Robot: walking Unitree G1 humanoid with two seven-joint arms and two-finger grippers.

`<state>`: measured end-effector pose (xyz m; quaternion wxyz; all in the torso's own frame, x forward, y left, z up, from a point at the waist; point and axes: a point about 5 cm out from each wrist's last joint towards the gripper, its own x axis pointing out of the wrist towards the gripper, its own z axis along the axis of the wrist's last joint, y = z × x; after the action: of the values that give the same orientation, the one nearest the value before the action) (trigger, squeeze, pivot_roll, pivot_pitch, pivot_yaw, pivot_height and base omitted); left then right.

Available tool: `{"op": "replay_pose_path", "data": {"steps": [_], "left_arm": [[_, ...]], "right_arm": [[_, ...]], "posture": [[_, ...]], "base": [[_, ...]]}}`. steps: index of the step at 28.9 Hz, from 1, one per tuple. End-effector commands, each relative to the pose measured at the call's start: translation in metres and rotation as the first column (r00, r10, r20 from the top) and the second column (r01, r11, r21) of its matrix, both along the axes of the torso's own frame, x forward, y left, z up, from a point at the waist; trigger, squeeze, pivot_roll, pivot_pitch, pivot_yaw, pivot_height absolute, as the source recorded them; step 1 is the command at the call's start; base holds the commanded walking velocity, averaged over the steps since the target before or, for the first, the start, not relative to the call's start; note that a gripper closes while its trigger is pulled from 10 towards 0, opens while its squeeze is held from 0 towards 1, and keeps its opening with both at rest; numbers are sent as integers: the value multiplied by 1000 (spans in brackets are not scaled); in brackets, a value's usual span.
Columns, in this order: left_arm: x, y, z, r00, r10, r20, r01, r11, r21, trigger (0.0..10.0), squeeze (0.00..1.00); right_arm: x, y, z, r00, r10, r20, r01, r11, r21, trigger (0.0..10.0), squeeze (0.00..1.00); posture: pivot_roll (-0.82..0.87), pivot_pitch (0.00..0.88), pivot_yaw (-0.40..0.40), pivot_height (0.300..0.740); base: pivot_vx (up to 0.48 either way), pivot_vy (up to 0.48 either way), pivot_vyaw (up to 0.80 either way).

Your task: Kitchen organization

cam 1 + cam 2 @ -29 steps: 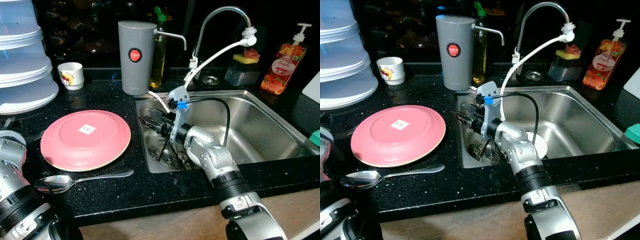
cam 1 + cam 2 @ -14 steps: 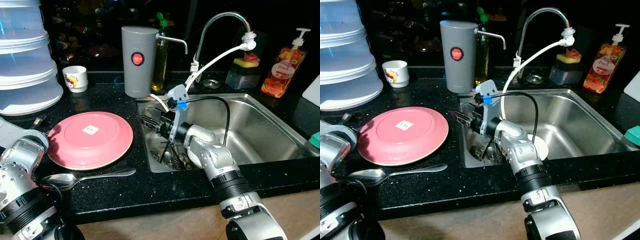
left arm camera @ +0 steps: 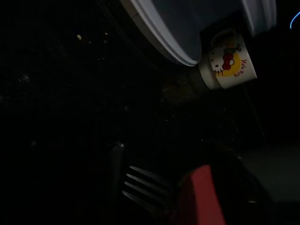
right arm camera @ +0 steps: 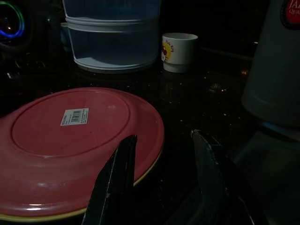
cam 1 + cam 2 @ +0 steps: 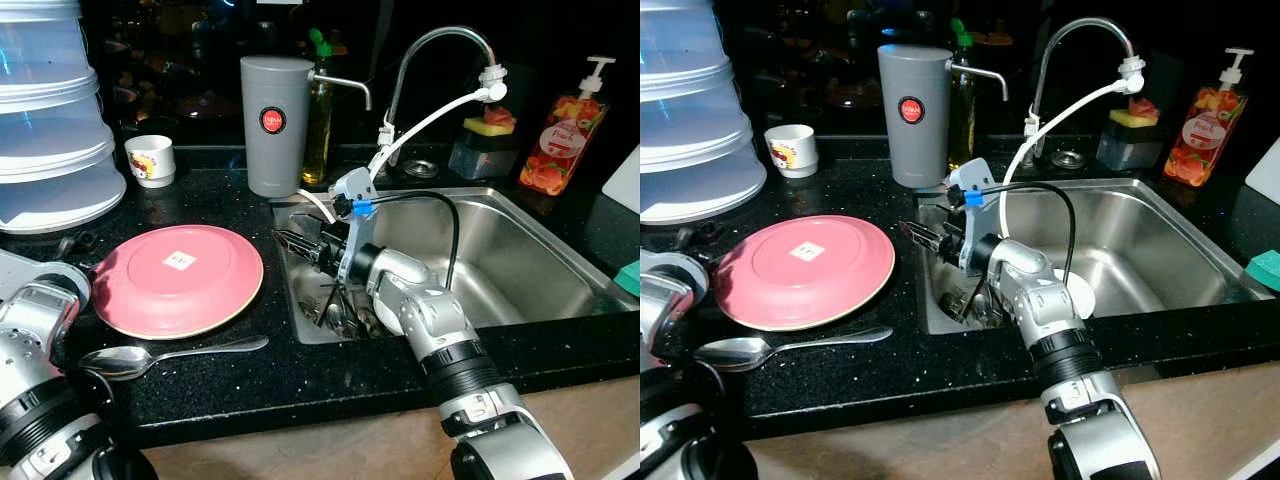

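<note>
Right gripper (image 5: pixel 300 243) hovering at sink (image 5: pixel 540 205) left edge, fingers apart, empty, aimed at plate (image 5: pixel 178 279) lying upside down on counter beside it. Risk: shoving plate sideways into spoon (image 5: pixel 170 355), or clipping cutlery (image 5: pixel 340 310) below.

Head views sharp, wrist views dark

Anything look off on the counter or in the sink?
The pink plate lies upside down on the black counter, barcode sticker up. Cutlery sits in a loose heap in the sink's left corner, below the open right gripper.
</note>
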<state>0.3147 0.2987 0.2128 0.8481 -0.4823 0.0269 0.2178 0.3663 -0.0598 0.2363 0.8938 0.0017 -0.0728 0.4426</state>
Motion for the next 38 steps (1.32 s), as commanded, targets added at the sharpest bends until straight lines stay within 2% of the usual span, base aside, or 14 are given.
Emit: {"op": "replay_pose_path", "data": {"steps": [1, 4, 10, 16, 18, 22, 23, 25, 27, 28, 30, 32, 33, 38], "left_arm": [[1, -1, -25, 995, -19, -94, 13, 998, -59, 0, 0], [6, -1, -27, 996, -36, -77, 28, 995, -100, 0, 0], [12, 0, -25, 998, -51, -46, 45, 992, -115, 0, 0], [20, 6, -6, 997, -28, 74, 36, 992, -122, 0, 0], [24, 9, 15, 983, -23, 184, 32, 998, -50, 0, 0], [24, 15, 36, 958, 6, 286, -14, 999, 29, 0, 0], [23, 16, 49, 937, 1, 348, -34, 996, 88, 0, 0], [23, 16, 55, 929, -7, 370, -39, 992, 116, 0, 0], [22, 13, 69, 900, -36, 435, -42, 985, 168, 0, 0], [20, 10, 82, 868, -67, 492, -43, 977, 209, 0, 0], [20, 10, 84, 862, -73, 502, -44, 975, 217, 0, 0], [19, 7, 92, 843, -102, 528, -46, 964, 260, 0, 0], [18, 0, 104, 805, -167, 570, -55, 934, 352, 0, 0], [17, -4, 111, 784, -202, 587, -70, 911, 407, 0, 0]], "right_arm": [[-1, 4, 5, 1000, 14, 18, -14, 1000, -14, 10000, 0], [-1, 4, 6, 1000, 14, 17, -14, 1000, -12, 10000, 0], [0, 4, 7, 1000, 11, 16, -10, 1000, -8, 10000, 0], [1, 4, 8, 1000, 6, 15, -6, 1000, -3, 10000, 0], [1, 4, 9, 1000, 2, 16, -2, 1000, 8, 10000, 0], [1, 5, 10, 1000, 1, 17, -2, 1000, 17, 10000, 0], [1, 5, 11, 1000, 2, 18, -2, 1000, 20, 10000, 0], [1, 5, 11, 1000, 2, 19, -2, 1000, 20, 10000, 0], [1, 5, 12, 1000, 3, 20, -3, 1000, 22, 10000, 0], [1, 6, 12, 1000, 4, 22, -5, 1000, 25, 10000, 0], [1, 6, 13, 1000, 4, 22, -5, 1000, 25, 10000, 0], [1, 6, 13, 1000, 5, 23, -6, 1000, 28, 10000, 0], [1, 6, 15, 1000, 7, 25, -8, 999, 31, 10000, 0], [1, 7, 15, 1000, 8, 26, -8, 999, 33, 10000, 0]], "posture": [[83, 33, -36, 740], [80, 33, -36, 740], [80, 33, -36, 740], [77, 35, -35, 740], [77, 35, -35, 740], [77, 35, -35, 740], [77, 35, -35, 740], [77, 35, -35, 740], [76, 34, -31, 740], [76, 34, -31, 740], [76, 34, -31, 740], [76, 34, -32, 740], [76, 33, -33, 740], [76, 33, -33, 740]], "base": [[0, 0, 0], [0, 0, 0], [0, 0, 0], [0, 0, 0], [0, 0, 0], [0, 0, 0], [0, 0, 0], [0, 0, 0], [0, 0, 0], [0, 0, 0], [0, 0, 0], [0, 0, 0], [0, 0, 0], [0, 0, 0]]}}
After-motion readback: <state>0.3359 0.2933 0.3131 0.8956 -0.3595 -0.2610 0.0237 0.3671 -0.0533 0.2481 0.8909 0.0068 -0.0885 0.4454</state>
